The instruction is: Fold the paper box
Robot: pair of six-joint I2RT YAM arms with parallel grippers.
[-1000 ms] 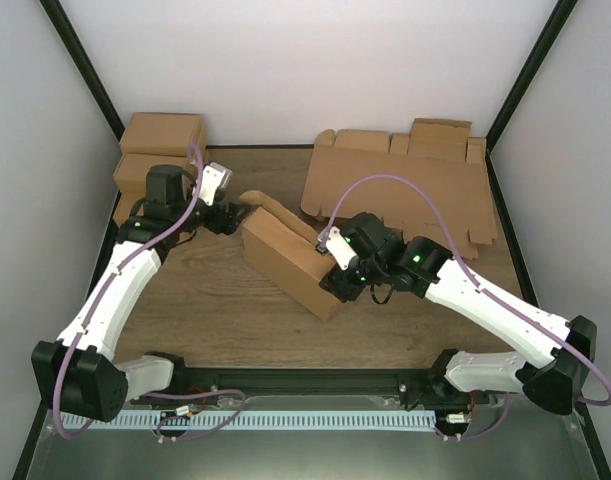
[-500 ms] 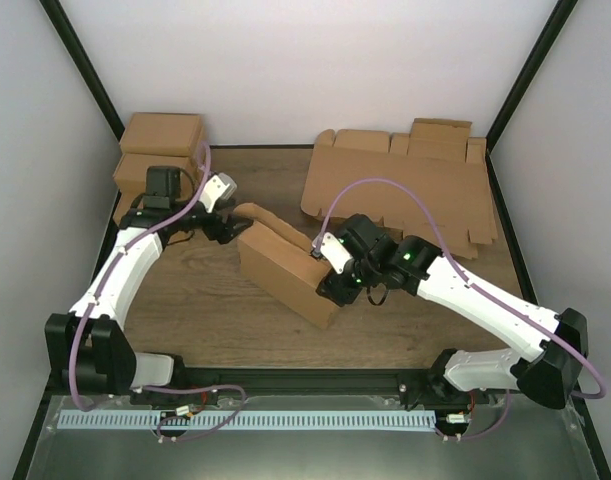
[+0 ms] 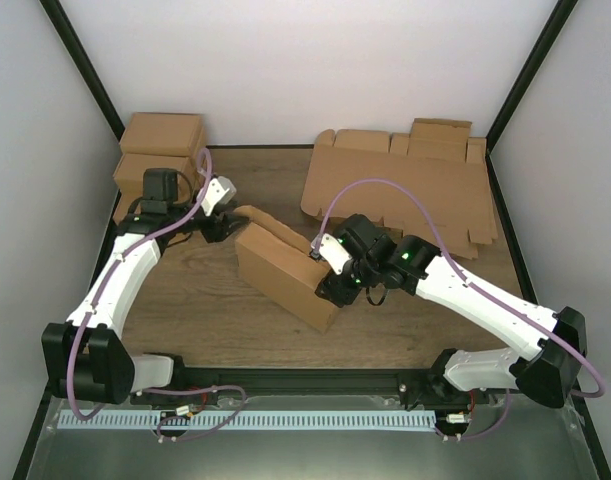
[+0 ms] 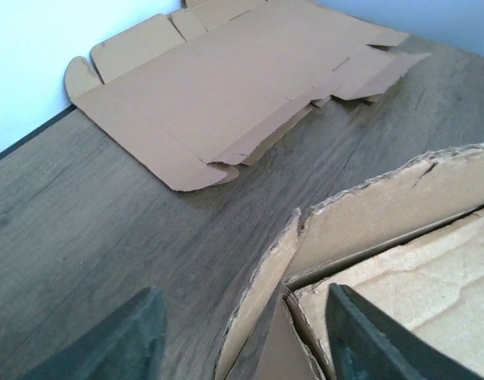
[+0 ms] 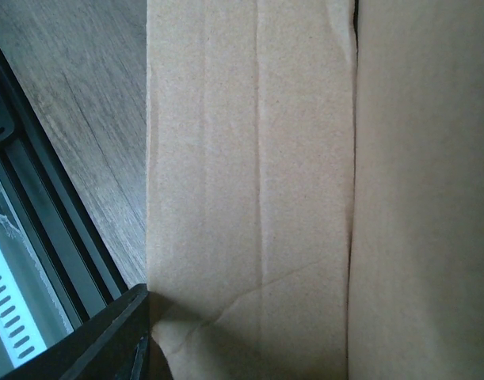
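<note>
Left of centre on the tabletop, the left pincer stands with fingers apart, astride a ragged end flap of the paper box, which lies partly folded at mid-tabletop. At the box's right end sits the right pincer; whether it grips cannot be told. Flat cardboard blanks lie rear right.

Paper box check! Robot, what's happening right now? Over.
Left jaws open astride paper box flap. Right jaws against its right end, grip unclear. Box partly folded. Flat cardboard blanks behind, not touching.
</note>
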